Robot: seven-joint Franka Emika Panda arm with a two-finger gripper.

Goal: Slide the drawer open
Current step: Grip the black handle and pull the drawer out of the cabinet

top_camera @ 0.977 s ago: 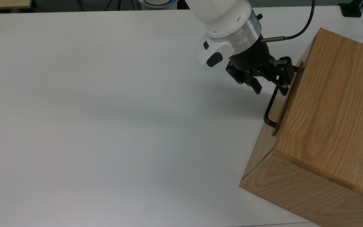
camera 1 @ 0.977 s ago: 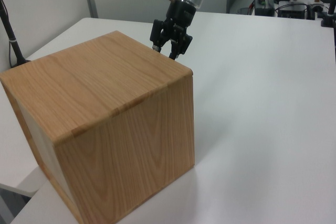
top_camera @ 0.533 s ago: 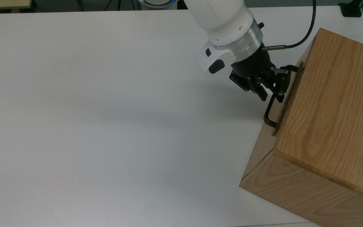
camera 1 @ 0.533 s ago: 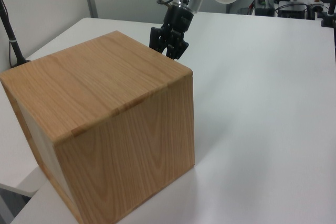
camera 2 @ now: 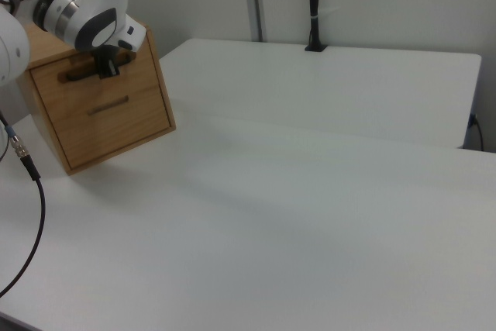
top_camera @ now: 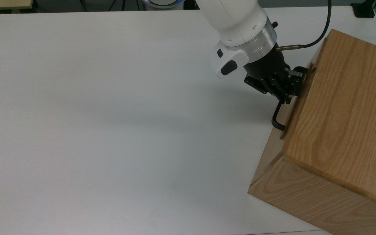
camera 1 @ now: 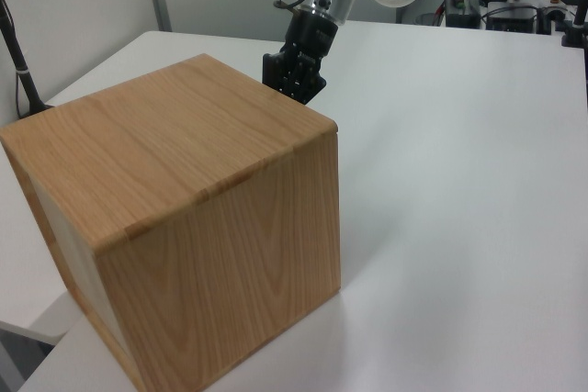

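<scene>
The drawer (top_camera: pixel 291 116) is the upper one in an oak cabinet (top_camera: pixel 338 114) at the top view's right. Its front panel sits close against the cabinet face. Its black U-shaped handle (top_camera: pixel 277 118) sticks out toward the table. My gripper (top_camera: pixel 287 94) is shut on the upper part of that bar. In the right view the gripper (camera 2: pixel 107 67) sits at the handle (camera 2: pixel 77 75) on the upper drawer front (camera 2: pixel 136 70). In the left view the gripper (camera 1: pixel 296 89) hangs just behind the cabinet (camera 1: pixel 202 199), which hides the drawer.
A second drawer with a thin handle (camera 2: pixel 108 105) sits below in the cabinet. The arm's black cable (top_camera: pixel 318 29) arcs above the cabinet's far corner and trails over the table (camera 2: pixel 31 191). Wide white tabletop (top_camera: pixel 109 114) spreads across the top view's left.
The gripper moved in against the drawer front and its fingers, spread apart a second ago, came together on the handle bar. The drawer has moved out slightly, and the cabinet has not shifted.
</scene>
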